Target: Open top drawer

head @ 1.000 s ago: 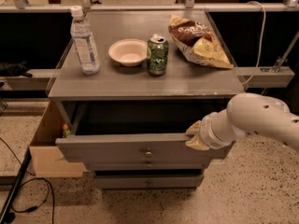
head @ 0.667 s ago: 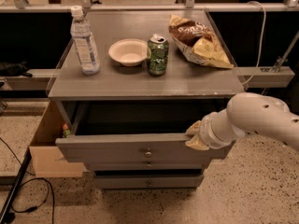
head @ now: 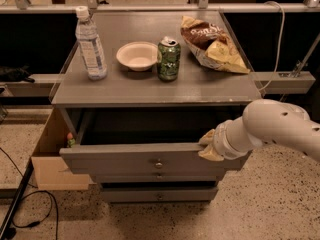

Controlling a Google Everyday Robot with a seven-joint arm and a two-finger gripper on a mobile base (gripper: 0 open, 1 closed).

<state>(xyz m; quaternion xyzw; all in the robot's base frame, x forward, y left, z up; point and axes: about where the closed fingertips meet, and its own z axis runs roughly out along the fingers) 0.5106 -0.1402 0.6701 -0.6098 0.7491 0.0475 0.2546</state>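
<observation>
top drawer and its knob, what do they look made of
The wide grey top drawer looks like painted wood: a matte finish with flat board edges. Its small round knob glints like metal. The robot's tool sits at the right end of the drawer front.

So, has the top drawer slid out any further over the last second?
No. The top drawer sits as far out from under the tabletop as before, and the gripper is at the drawer's upper right rim.
</observation>
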